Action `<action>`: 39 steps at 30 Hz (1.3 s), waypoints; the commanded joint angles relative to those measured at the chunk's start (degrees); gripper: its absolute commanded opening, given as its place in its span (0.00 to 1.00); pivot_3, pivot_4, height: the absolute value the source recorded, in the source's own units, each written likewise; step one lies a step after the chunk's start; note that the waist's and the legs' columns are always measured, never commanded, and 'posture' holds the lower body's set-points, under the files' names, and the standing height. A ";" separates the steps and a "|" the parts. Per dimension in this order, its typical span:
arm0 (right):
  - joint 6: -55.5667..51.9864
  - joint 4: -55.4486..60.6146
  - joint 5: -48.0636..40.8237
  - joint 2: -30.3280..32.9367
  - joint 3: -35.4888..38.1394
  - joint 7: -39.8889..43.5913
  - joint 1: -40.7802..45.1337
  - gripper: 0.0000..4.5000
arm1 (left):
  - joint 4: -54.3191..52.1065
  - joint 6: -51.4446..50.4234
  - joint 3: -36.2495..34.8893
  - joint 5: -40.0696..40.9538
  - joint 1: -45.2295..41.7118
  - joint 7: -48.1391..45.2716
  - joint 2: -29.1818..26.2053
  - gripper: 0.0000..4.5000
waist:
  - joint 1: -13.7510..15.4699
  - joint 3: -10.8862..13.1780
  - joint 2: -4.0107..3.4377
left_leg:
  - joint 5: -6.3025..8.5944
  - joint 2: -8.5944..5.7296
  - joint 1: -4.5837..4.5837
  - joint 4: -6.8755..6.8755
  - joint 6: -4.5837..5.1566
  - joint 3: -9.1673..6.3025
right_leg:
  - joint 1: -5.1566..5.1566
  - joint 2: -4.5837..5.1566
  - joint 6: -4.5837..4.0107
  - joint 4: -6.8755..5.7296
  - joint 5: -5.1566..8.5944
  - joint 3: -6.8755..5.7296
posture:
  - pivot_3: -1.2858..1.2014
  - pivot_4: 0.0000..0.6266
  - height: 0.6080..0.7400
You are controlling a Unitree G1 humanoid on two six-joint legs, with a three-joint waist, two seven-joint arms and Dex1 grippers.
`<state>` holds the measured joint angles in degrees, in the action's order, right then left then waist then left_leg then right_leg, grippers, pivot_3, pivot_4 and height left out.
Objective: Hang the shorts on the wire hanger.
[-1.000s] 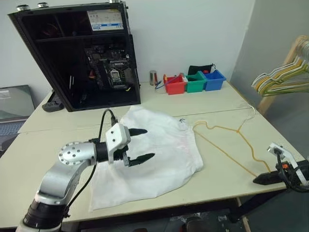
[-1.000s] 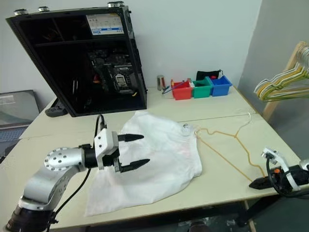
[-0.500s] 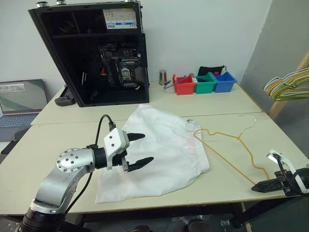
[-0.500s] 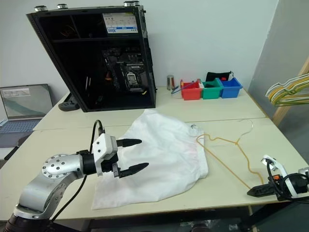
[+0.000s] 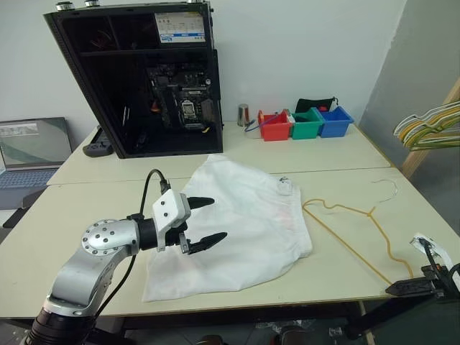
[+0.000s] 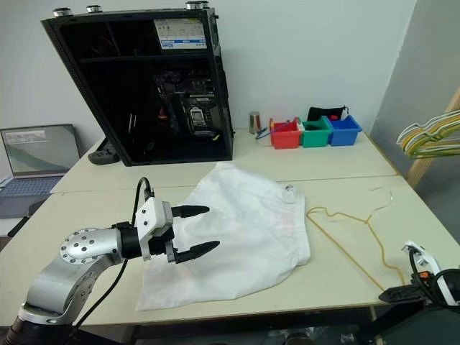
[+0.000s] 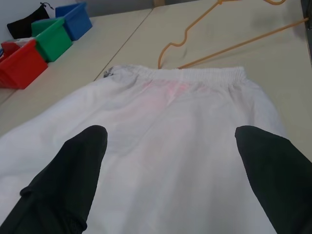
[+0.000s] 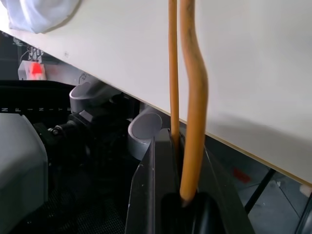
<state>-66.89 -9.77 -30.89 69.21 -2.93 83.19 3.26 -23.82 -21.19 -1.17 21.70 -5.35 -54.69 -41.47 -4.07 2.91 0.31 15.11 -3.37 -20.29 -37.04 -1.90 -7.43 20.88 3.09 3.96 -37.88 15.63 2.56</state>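
The white shorts (image 5: 244,223) lie spread flat in the middle of the table, elastic waistband (image 7: 195,74) and faint pink mark toward the right. My left gripper (image 5: 219,218) hovers open over their left part, its black fingers (image 7: 73,180) wide apart with nothing between them. The golden-tan wire hanger (image 5: 352,219) lies flat to the right of the shorts, hook pointing to the far side. At the table's front right corner, my right gripper (image 5: 404,288) is shut on the wire hanger's near end (image 8: 192,122), just past the table's edge.
An open black computer case (image 5: 144,79) stands at the back left, a laptop (image 5: 32,151) beside it. Red, green and blue bins (image 5: 305,123) and a metal cup (image 5: 243,115) sit at the back. Pale hangers on a wooden rack (image 5: 431,122) jut in at the right.
My right gripper has drawn back toward the front right corner and dragged the wire hanger away from the shorts' waistband. The left gripper has stayed open over the shorts.
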 commanded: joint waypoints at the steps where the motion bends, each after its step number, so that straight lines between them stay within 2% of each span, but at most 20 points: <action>1: -2.52 4.10 -3.77 0.10 2.54 -0.25 1.31 0.00 | 0.37 1.20 -0.80 -0.05 -0.97 -0.55 -0.99 1.00 | 0.00 0.07 0.03 | 0.00 0.00 -0.01 0.00 0.00 0.00 | 0.00 0.00 0.00 0.01 0.00 0.00 | 0.48 0.04 1.00; 6: -6.26 9.12 -8.16 -0.43 2.83 -0.55 1.37 0.00 | 1.79 1.85 -1.17 -0.32 -1.93 -0.93 -1.46 1.00 | 0.07 0.22 0.09 | 0.00 0.02 -0.02 0.01 0.00 -0.03 | 0.02 -0.01 0.00 0.01 0.00 -0.03 | 0.48 0.05 1.00; 14: -6.45 9.05 -7.76 -3.66 -0.09 -4.76 1.58 0.00 | 1.32 2.57 -0.54 -0.93 -1.85 -0.92 -1.75 1.00 | 0.84 0.60 0.31 | 0.01 0.03 -0.10 0.03 0.00 -0.11 | 0.09 0.00 0.01 0.11 0.00 -0.02 | 0.49 0.04 1.00; 21: -7.35 2.34 -7.46 -5.91 -1.98 -5.18 5.99 0.00 | 0.46 2.92 -1.40 -0.87 -0.63 -1.38 -2.74 1.00 | 1.10 0.65 0.33 | 0.00 0.02 -0.20 0.02 0.00 -0.11 | 0.20 0.00 0.02 0.10 -0.01 -0.02 | 0.50 0.04 1.00; 29: -9.55 1.72 -8.15 -7.58 -4.76 -4.71 11.62 0.00 | 2.21 3.90 -2.50 -0.80 -1.36 -2.09 -4.05 1.00 | 1.74 0.72 0.29 | 0.00 0.06 -0.22 0.04 0.00 -0.14 | 0.25 0.00 0.02 0.09 -0.02 -0.08 | 0.51 0.02 1.00; 39: -10.72 -6.42 -6.50 -13.85 -6.64 -8.10 17.40 0.00 | 0.16 4.23 -2.29 -0.94 0.13 -1.43 -4.00 1.00 | 2.50 0.70 0.29 | 0.00 0.01 -0.32 0.04 0.00 -0.15 | 0.32 0.01 0.03 0.11 -0.03 -0.06 | 0.52 0.01 1.00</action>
<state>-77.10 -15.32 -37.20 55.44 -10.51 75.47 18.67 -22.17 -18.21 -2.08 20.89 -4.85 -56.39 -44.92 -1.57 3.61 0.60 15.11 -3.36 -20.63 -37.00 -1.90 -7.57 21.23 3.10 3.99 -37.77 15.59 2.50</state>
